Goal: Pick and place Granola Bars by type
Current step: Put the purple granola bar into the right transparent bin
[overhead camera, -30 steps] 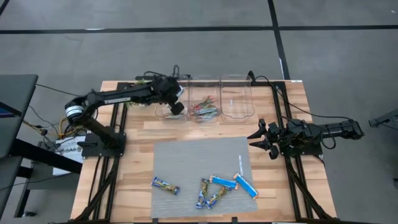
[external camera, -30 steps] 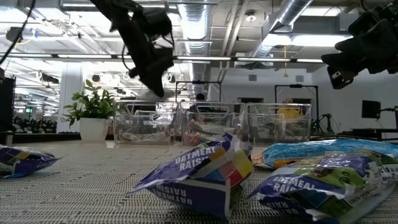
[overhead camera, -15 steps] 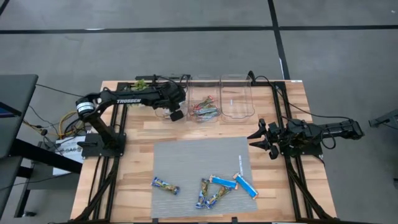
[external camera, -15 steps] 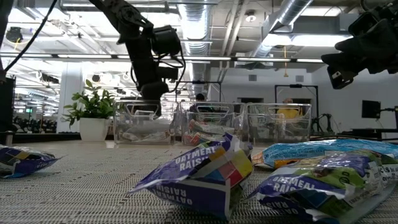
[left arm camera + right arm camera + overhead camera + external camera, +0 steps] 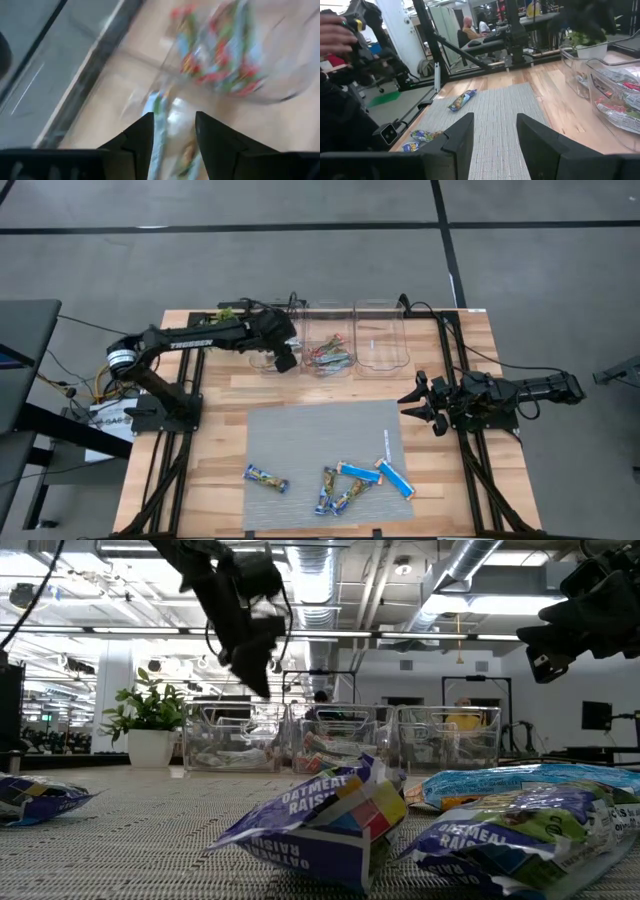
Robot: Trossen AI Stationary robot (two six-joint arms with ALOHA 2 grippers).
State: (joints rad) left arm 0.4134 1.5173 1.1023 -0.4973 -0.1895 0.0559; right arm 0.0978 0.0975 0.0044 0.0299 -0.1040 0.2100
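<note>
Looking down from the high view, I have the left end effector (image 5: 284, 358) hanging over the leftmost of three clear bins (image 5: 272, 340) at the far side of the tabletop (image 5: 220, 430). From its wrist camera the two fingers (image 5: 142, 137) stand apart with nothing between them, and under them a blue-silver-yellow bar (image 5: 159, 117) lies inside that bin, though motion smears the detail. The middle bin (image 5: 329, 340) holds a heap of red-green-orange bars (image 5: 330, 355); the right bin (image 5: 381, 340) looks bare to me. My right end effector (image 5: 417, 404) hovers at the right edge of the grey mat (image 5: 325, 460), fingers spread and gripping nothing. Five Granola Bars lie on the near half of the mat: a blue-silver-yellow one (image 5: 266, 477) alone to the left, two more of that kind (image 5: 335, 490) crossing each other near the middle, and two bright blue ones (image 5: 395, 476) just right of them, the pair almost touching at one end. In the low view the nearest wrapper (image 5: 320, 820) reads oatmeal raisin. A potted plant (image 5: 148, 725) stands beside the left bin, and a hand (image 5: 337, 32) shows in the room beyond.
</note>
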